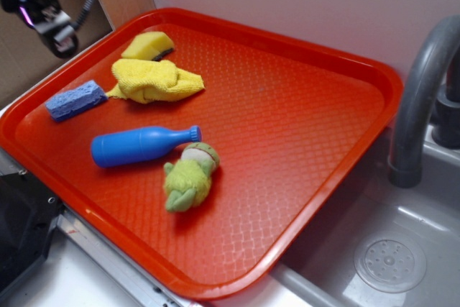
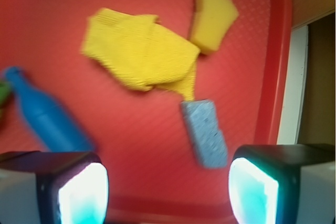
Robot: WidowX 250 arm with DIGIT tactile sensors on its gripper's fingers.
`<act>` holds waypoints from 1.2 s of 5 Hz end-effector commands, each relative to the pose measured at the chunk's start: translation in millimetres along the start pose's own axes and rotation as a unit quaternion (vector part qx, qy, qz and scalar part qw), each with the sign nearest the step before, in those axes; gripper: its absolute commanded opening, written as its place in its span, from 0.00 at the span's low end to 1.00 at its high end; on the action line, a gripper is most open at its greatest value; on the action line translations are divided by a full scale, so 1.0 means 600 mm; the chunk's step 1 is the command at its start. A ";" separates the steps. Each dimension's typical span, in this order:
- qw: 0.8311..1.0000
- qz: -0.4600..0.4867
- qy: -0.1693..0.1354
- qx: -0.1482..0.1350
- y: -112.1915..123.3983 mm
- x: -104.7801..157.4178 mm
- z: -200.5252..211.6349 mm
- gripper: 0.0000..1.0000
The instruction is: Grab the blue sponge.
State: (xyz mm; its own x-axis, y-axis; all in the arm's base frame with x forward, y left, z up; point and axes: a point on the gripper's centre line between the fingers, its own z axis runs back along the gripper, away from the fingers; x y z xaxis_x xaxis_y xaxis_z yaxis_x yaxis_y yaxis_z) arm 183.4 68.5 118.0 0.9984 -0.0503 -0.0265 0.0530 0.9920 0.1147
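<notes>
**Blue sponge grab: soft target, blurry wrist cam**

Red tray (image 1: 345,149) beside a grey sink took up most of the shot. On it the blue sponge (image 1: 76,100) lay flat near the left rim, one end touching the yellow cloth (image 1: 154,80), with the blue bottle (image 1: 140,145) a bit apart. The gripper (image 2: 168,182) was spread wide and gripping nothing, up above the tray with the sponge between its pads (image 2: 84,192) in the wrist view. My guess: the sponge was light, squishy and grippy, so pinching across its narrow sides mid-length looked best. Wrist view was blurred, the arm was cropped at the corner, and the cloth partly covered the yellow sponge (image 1: 147,43)
</notes>
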 end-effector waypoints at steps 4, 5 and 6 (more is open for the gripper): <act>0.991 0.014 0.130 0.009 0.069 -0.009 -0.179 1.00; 0.992 -0.006 0.123 0.008 0.054 -0.007 -0.176 0.00; 0.993 -0.015 0.119 0.007 0.047 -0.010 -0.171 0.00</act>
State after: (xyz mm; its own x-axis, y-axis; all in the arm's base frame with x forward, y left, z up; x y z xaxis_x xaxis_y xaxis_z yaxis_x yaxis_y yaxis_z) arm 178.5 108.0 16.3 0.9576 -0.0405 -0.2852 0.0762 0.9904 0.1154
